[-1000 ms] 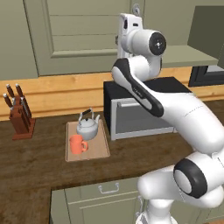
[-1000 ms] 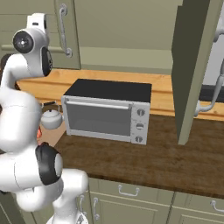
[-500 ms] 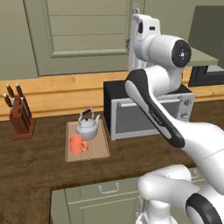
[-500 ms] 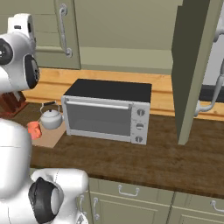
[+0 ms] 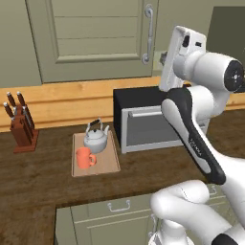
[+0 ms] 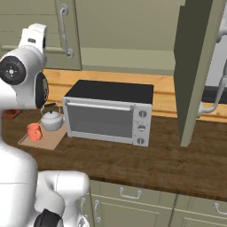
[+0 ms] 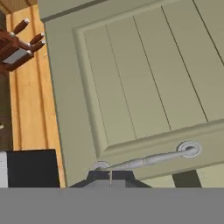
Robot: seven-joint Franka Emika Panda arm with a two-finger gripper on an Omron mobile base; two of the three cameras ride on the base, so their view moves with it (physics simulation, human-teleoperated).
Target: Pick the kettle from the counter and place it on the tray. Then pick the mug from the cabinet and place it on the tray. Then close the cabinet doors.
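Fingers (image 7: pixel 110 176) pressed together, nothing between them, tips dark and low in the hand view, just under the near end of the silver handle (image 7: pixel 146 160) of the left cabinet door (image 7: pixel 144 87). Hand raised high beside that door's right edge in the left base view.

Left cabinet door (image 5: pixel 95 38) shut flat against the wall cabinet; right cabinet door (image 6: pixel 197 66) swung out edge-on toward the camera, hanging above the desk to the right of the toaster oven. Cabinet interior (image 6: pixel 128 33) visible between the two doors, with its plain shelf (image 6: pixel 126 60) at the bottom.

Tray (image 5: pixel 107 165) flat on the dark wood-grain desk (image 5: pixel 43 177), just left of the toaster oven (image 5: pixel 143 122). Kettle (image 5: pixel 96 139) upright on the rear half of the tray, dark arched handle on top. Orange mug (image 5: pixel 84 158) upright on the front half of the tray, just in front of the kettle, loop handle turned to the right.

Knife block (image 5: pixel 21 127) at the far left of the desk, well apart from the tray. Green drawer fronts (image 6: pixel 128 199) with small handles below the desk edge.
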